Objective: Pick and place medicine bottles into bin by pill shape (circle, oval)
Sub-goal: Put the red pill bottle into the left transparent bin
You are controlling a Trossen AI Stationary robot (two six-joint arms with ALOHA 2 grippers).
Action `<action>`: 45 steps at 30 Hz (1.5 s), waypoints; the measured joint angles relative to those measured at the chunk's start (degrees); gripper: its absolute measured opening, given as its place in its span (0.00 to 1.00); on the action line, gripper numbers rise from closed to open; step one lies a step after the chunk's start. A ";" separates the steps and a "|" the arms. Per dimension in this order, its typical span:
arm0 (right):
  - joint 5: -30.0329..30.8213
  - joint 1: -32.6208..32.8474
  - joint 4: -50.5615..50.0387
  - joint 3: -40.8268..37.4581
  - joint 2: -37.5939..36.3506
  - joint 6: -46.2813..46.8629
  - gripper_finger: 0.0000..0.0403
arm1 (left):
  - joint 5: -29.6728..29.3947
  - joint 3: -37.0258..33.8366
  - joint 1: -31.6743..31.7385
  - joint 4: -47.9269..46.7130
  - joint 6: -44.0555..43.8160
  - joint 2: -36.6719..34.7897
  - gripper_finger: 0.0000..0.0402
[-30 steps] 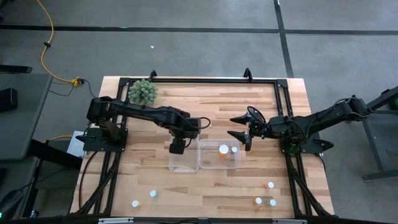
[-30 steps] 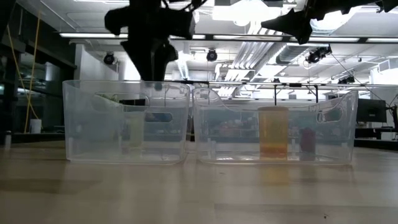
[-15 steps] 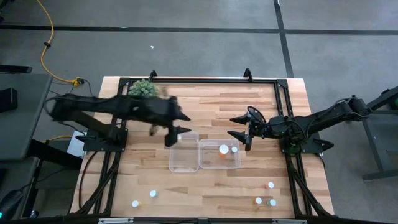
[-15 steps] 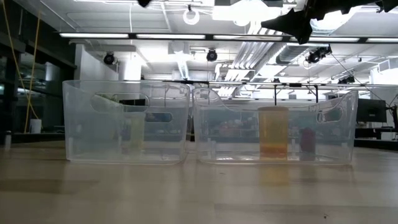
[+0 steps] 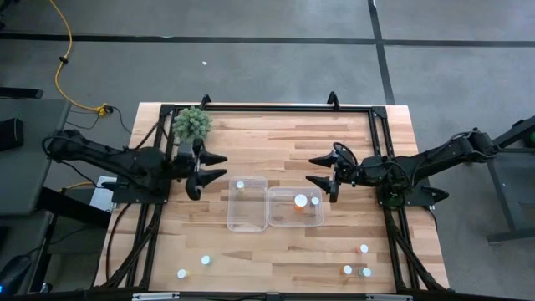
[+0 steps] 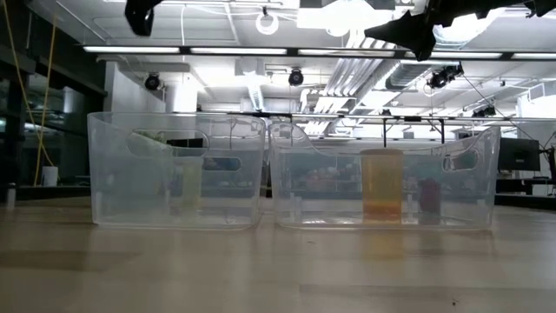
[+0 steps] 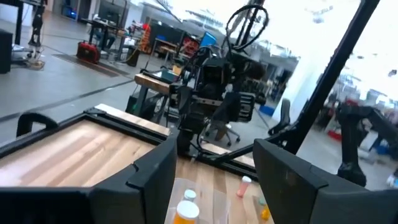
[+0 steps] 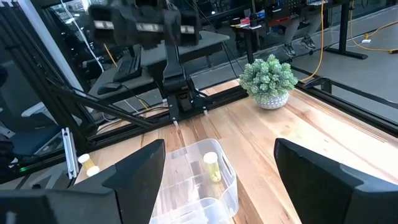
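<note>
Left gripper (image 5: pixel 211 168) sits over the table's left side, beside the green plant ball (image 5: pixel 192 124), fingers spread, nothing between them. Two loose medicine bottles (image 5: pixel 193 267) stand near the front left edge. Left clear bin (image 5: pixel 247 211) holds one bottle (image 5: pixel 240 186) against its far wall. Right clear bin (image 5: pixel 295 219), touching the first, holds a wide orange bottle (image 5: pixel 300 201) and a smaller one (image 5: pixel 315 201). Right gripper (image 5: pixel 321 171) hovers just behind that bin, fingers wide apart, empty. Three more bottles (image 5: pixel 358 263) stand near the front right corner, well apart from both bins.
</note>
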 joint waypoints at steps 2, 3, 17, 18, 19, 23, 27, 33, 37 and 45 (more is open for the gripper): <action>0.00 -0.01 -0.03 0.00 0.00 -0.02 0.73 | -0.58 -2.55 -0.15 2.37 -1.00 -1.32 0.50; 0.00 0.01 0.03 0.00 0.00 -0.02 0.73 | -0.58 -3.27 -0.15 2.61 -1.27 -1.84 0.50; -2.94 0.89 -9.67 6.56 0.23 5.53 0.73 | 0.16 -4.52 -0.13 2.23 -1.26 -2.39 0.50; -3.23 1.52 -14.98 9.00 0.71 5.53 0.73 | 0.16 -4.52 -0.13 2.21 -1.26 -2.39 0.50; -3.34 2.25 -21.18 11.66 1.38 5.75 0.73 | 0.18 -4.52 -0.13 2.19 -1.26 -2.39 0.50; -7.02 5.67 -42.95 21.80 4.89 11.72 0.73 | 0.20 -4.52 -0.13 2.17 -1.26 -2.39 0.50; -14.21 10.92 -60.12 27.46 8.75 22.95 0.73 | 0.19 -4.52 -0.13 2.14 -1.24 -2.39 0.50; -20.19 23.25 -71.99 26.82 11.90 41.14 0.73 | 0.10 -4.52 0.05 2.12 -1.24 -2.37 0.50; -24.59 32.38 -72.55 22.64 12.09 53.12 0.73 | 0.01 -4.52 0.05 2.10 -1.24 -2.35 0.50; -25.04 47.32 -68.80 16.65 12.11 70.56 0.73 | -0.08 -4.52 0.05 2.08 -1.24 -2.35 0.50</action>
